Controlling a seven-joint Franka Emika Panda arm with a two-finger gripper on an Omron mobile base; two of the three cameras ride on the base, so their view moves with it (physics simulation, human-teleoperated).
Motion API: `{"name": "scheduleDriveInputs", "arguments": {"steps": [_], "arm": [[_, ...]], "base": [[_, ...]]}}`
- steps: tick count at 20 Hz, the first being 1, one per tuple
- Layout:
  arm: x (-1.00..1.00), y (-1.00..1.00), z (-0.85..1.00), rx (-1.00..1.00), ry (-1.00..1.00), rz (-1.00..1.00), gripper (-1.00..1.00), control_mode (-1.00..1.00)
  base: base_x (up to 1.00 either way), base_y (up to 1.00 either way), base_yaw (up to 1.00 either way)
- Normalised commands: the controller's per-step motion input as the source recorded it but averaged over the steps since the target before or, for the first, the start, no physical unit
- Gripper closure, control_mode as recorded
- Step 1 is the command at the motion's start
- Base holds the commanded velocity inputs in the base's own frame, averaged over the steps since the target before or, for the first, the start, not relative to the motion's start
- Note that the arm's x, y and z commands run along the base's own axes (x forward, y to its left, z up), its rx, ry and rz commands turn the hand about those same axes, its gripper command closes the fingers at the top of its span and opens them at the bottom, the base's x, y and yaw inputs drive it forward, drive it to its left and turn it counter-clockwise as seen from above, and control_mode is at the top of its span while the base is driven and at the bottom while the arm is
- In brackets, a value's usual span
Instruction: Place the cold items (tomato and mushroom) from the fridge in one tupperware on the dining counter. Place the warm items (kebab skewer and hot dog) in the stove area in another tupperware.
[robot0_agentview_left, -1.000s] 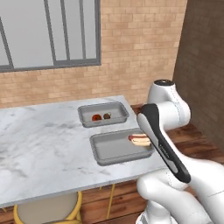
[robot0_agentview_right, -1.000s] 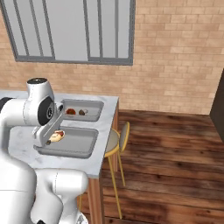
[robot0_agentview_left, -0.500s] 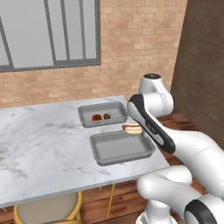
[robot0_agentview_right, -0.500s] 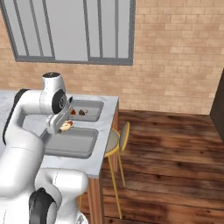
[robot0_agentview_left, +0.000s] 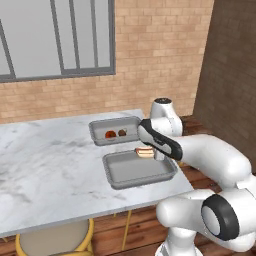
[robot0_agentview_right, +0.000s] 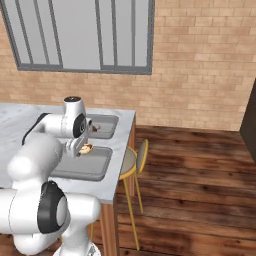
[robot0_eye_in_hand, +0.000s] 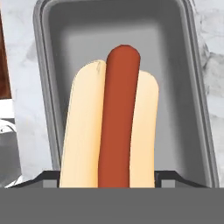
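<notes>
My gripper (robot0_agentview_left: 150, 152) is shut on the hot dog (robot0_agentview_left: 144, 152), a tan bun with a red sausage, and holds it just above the far right corner of the near grey tupperware (robot0_agentview_left: 116, 184). In the hand view the hot dog (robot0_eye_in_hand: 111, 131) hangs lengthwise over that tray's bare floor (robot0_eye_in_hand: 175, 65). The right base view has the gripper (robot0_agentview_right: 81, 149) and hot dog (robot0_agentview_right: 86, 148) at the tray's (robot0_agentview_right: 80, 172) far end. Behind it, the second tupperware (robot0_agentview_left: 97, 136) holds the red tomato (robot0_agentview_left: 110, 134) and the brownish mushroom (robot0_agentview_left: 121, 133). The kebab skewer and fridge are out of view.
Both trays rest near the right end of the white marble dining counter (robot0_agentview_left: 50, 160). Yellow-framed stools stand at the front (robot0_agentview_left: 55, 240) and at the counter's end (robot0_agentview_right: 132, 160). A brick wall with a window lies behind, with wooden floor (robot0_agentview_right: 200, 180) to the right.
The arm has swung away from the camera and the hand has turned. The held hot dog has shifted from over the near tray's right side to its far right corner.
</notes>
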Motion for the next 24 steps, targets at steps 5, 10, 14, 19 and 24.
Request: {"name": "scheduleDriveInputs", "arguments": {"steps": [5,10,14,19,24], "arm": [[0.57,0.00,-0.58,0.00,0.00,0.00,1.00,-1.00],[0.13,0.00,-0.51,0.00,0.02,0.00,1.00,-1.00],[-0.16,0.00,-0.36,0.00,0.00,0.00,1.00,-1.00],[-0.09,0.00,-0.17,0.00,0.00,0.00,1.00,-1.00],[0.00,0.00,-0.04,0.00,0.00,0.00,1.00,-1.00]], "base": [[0.00,0.00,0.00],[0.00,0.00,0.00],[0.00,0.00,0.00],[0.00,0.00,0.00],[0.00,0.00,0.00]]}}
